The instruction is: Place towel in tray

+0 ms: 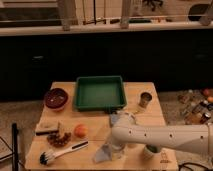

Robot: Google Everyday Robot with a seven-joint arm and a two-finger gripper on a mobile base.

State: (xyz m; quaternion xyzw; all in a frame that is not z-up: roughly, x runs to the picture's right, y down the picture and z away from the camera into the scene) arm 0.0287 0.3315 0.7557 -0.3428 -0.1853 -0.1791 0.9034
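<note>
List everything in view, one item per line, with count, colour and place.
table: 1, light wood, centre of view
tray: 1, green, far middle of the table
bowl: 1, dark red, left of the tray
can: 1, metallic, right of the tray
orange fruit: 1, orange, near left of centre
brush: 1, white handle, near left corner
towel: 1, grey-blue, near edge, at the gripper
arm: 1, white, reaching in from the right
gripper: 1, pale, down at the towel
</note>
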